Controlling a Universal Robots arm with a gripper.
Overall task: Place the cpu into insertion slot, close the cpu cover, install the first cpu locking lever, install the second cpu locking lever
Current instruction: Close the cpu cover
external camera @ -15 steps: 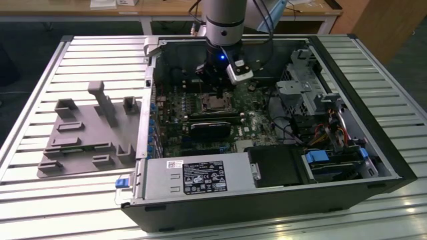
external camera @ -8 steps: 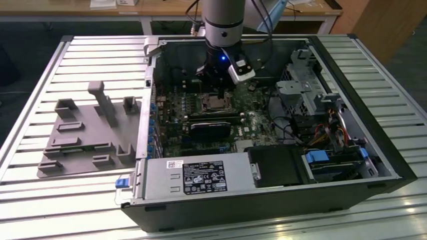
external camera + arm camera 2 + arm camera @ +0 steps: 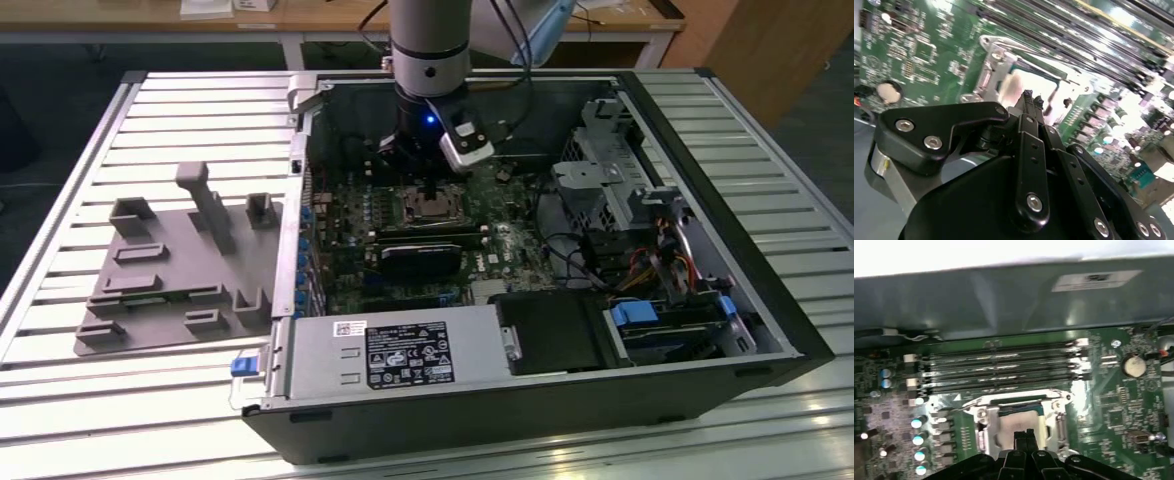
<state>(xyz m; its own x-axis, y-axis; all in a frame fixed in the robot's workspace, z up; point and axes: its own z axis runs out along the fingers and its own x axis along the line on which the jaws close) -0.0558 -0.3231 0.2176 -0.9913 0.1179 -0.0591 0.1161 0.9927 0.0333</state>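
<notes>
The cpu (image 3: 1004, 422), a dull silver-grey square, seated inside the insertion slot (image 3: 1059, 427) on the green motherboard (image 3: 1119, 415), directly beneath the gripper (image 3: 1023, 436). Black fingertips pressed together in both wrist views, with nothing pinched between them, poised just over one edge of the chip; touching it or not, cannot tell. In the second wrist view, the same closed gripper (image 3: 1029, 100) aimed at the bright socket area. Around the chip, the thin silver cpu cover (image 3: 1004, 399) with its square window; lying flat or lifted, cannot tell. Just beyond the socket, long narrow memory slots (image 3: 999, 370) lying parallel to one another. To one side, a row of small round capacitors (image 3: 918, 440); to the other, a round coin battery (image 3: 1133, 366). In the exterior view, the gripper (image 3: 424, 182) lowered from above into an open computer case (image 3: 747, 300) lying on its side, right over the cpu (image 3: 431, 207). Near the socket, a black rectangular card (image 3: 420, 258). At the near end of the case, a grey power supply (image 3: 387, 355). Underneath, a slatted metal table (image 3: 80, 400), and at the exterior view's left of the case, a grey fixture plate (image 3: 174, 270) with upright blocks.
</notes>
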